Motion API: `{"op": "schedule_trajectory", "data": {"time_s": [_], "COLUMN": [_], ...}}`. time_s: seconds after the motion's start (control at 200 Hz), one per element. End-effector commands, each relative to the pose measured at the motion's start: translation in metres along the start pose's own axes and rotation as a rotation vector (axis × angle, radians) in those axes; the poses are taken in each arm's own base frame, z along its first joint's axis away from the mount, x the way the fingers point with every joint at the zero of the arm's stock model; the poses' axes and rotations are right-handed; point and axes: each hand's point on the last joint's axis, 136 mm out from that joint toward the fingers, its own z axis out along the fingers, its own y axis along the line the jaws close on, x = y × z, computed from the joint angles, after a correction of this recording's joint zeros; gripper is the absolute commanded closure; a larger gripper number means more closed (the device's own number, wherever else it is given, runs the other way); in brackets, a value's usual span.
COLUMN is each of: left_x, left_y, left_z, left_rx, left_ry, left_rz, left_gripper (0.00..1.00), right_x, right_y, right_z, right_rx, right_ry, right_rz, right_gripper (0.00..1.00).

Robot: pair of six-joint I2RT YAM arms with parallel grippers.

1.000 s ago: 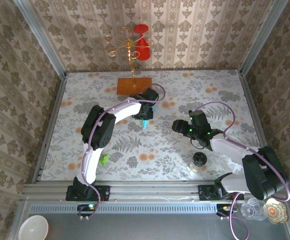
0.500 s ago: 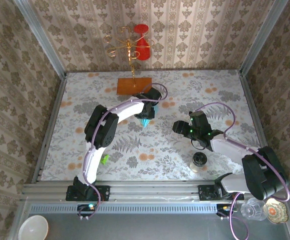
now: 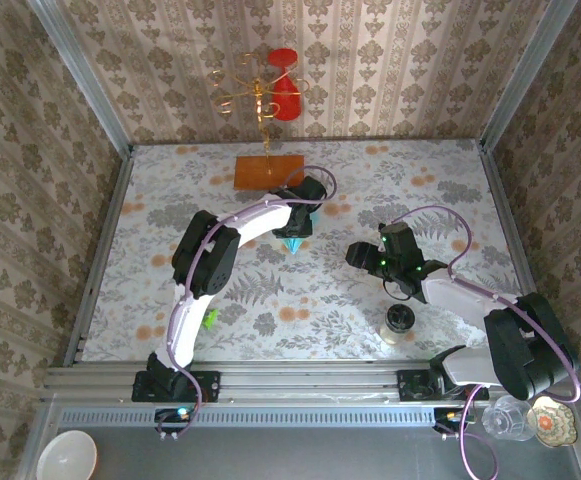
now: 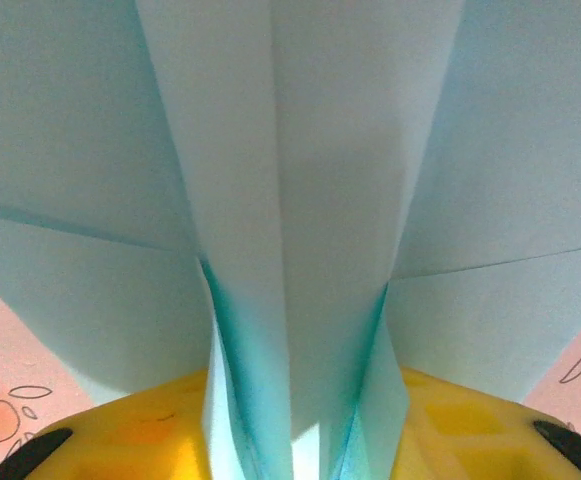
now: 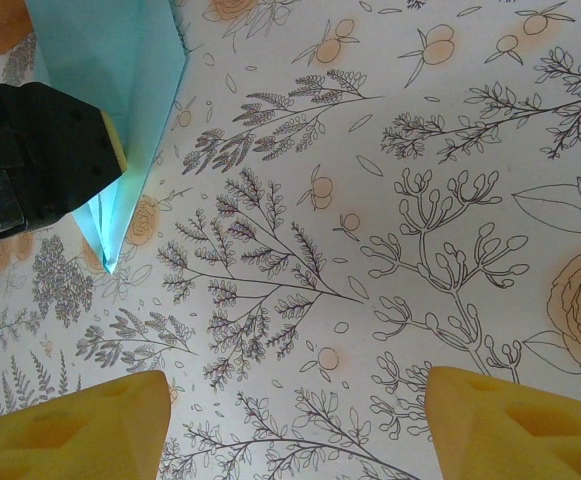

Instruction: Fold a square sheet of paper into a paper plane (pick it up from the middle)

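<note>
Plane (image 3: 291, 243), nose toward 6 o'clock, is just 12 o'clock of table (image 3: 420, 190) centre. Left hand (image 4: 300, 440) opens around its centre keel, seemingly to let it go. Right hand (image 5: 300, 425) hangs released at 3 o'clock, out of the way.

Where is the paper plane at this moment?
In the top view the paper plane is mid-table, under the left pincer, nearer than the orange board and left of the right pincer.
</note>
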Motion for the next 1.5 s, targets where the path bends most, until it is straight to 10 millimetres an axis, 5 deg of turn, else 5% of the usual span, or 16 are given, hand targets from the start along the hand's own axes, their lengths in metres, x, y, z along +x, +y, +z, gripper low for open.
{"op": "schedule_trajectory", "data": {"time_s": [0.0, 0.25, 0.47, 0.61, 0.72, 0.78, 1.015, 1.17, 1.29, 1.491], "left_x": [0.019, -0.018, -0.034, -0.04, -0.039, -0.034, 0.002, 0.036, 0.054, 0.052], "left_y": [-0.002, -0.003, 0.017, 0.052, 0.102, 0.131, 0.251, 0.32, 0.35, 0.363], "left_z": [0.009, -0.057, -0.121, -0.159, -0.177, -0.182, -0.176, -0.167, -0.165, -0.157], "left_rx": [0.026, 0.097, 0.137, 0.158, 0.106, 0.066, -0.08, -0.199, -0.301, -0.347], "left_ry": [0.076, -0.048, -0.157, -0.259, -0.368, -0.42, -0.532, -0.582, -0.646, -0.727], "left_rz": [0.009, 0.01, -0.026, -0.084, -0.143, -0.161, -0.302, -0.399, -0.402, -0.366], "left_gripper": [0.58, 0.53, 0.45, 0.38, 0.23, 0.14, 0.0, 0.0, 0.0, 0.0], "right_x": [0.0, -0.015, -0.05, -0.075, -0.095, -0.102, -0.117, -0.114, -0.111, -0.111], "right_y": [0.0, 0.007, 0.011, 0.001, -0.017, -0.028, -0.067, -0.092, -0.108, -0.122], "right_z": [-0.001, -0.011, -0.049, -0.086, -0.119, -0.135, -0.174, -0.166, -0.147, -0.118], "right_rx": [-0.01, -0.008, 0.033, 0.125, 0.253, 0.328, 0.522, 0.582, 0.62, 0.622], "right_ry": [0.002, -0.024, -0.122, -0.231, -0.348, -0.415, -0.641, -0.706, -0.696, -0.694], "right_rz": [-0.004, -0.018, -0.058, -0.116, -0.173, -0.194, -0.186, -0.17, -0.181, -0.226], "right_gripper": [0.3, 0.3, 0.27, 0.23, 0.17, 0.0, 0.0, 0.0, 0.0, 0.0]}}
